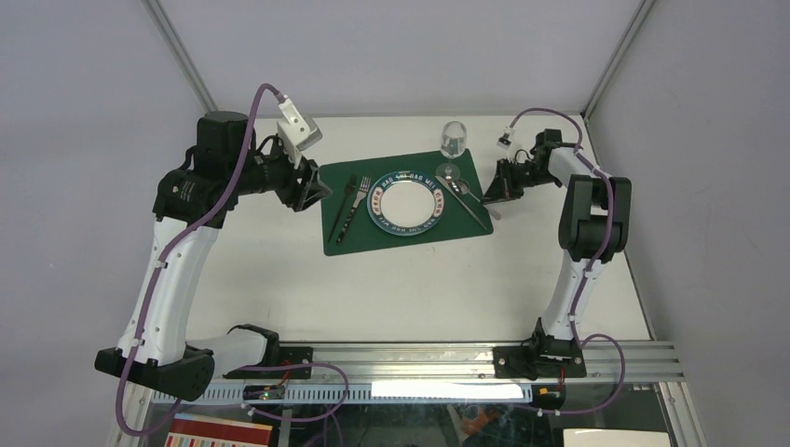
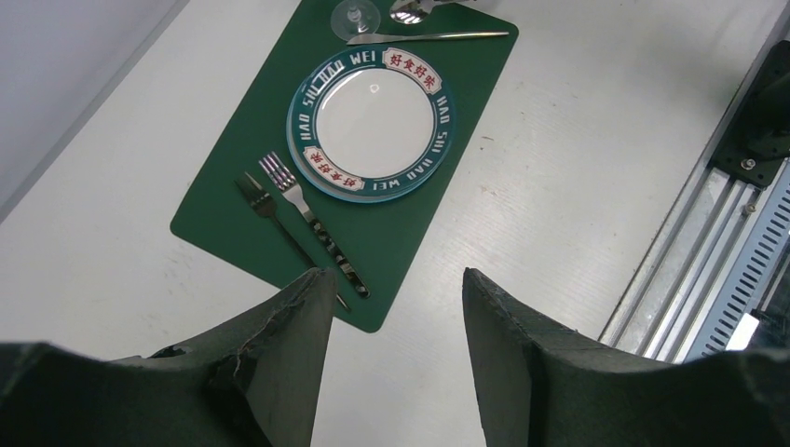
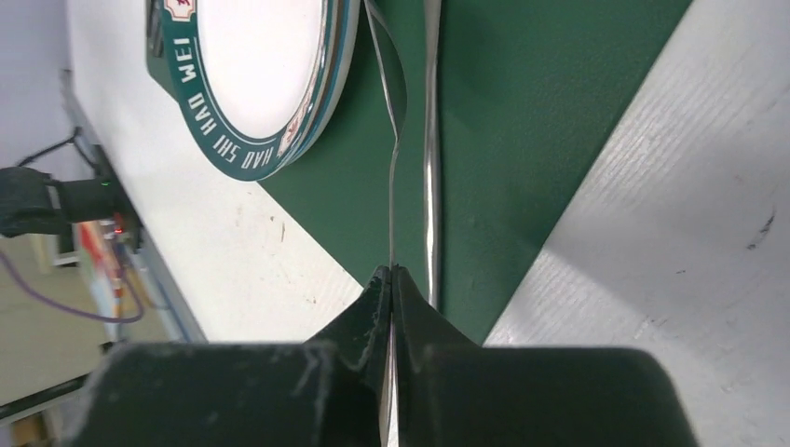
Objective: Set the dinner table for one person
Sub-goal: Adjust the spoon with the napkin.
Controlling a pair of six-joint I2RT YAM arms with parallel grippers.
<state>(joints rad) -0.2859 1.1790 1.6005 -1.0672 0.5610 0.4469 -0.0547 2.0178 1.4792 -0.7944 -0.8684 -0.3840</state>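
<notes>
"The bench (image 1: 419, 289): how does it lie from the jaws?"

"Under both sets, with its long axis running from one arm across to the other. The setting sits on the green placemat (image 1: 410, 240) between them. The plate (image 1: 406, 205) is in the middle, two forks (image 1: 347, 209) lie on the side towards the left jaws (image 1: 312, 191), and a glass (image 1: 454, 138) stands at the far edge."

"And the jaws themselves?"

"The left ones stand partly open and empty, off the placemat, with the forks ahead of them. The right jaws (image 3: 391, 272) are pressed shut on a thin utensil (image 3: 391, 205) seen edge-on; knife or spoon cannot be told. It runs straight ahead from them beside a second utensil (image 3: 430, 140), over the placemat's edge. The right arm looks nearer to what remains, probably laying that piece parallel to its neighbour."
</notes>
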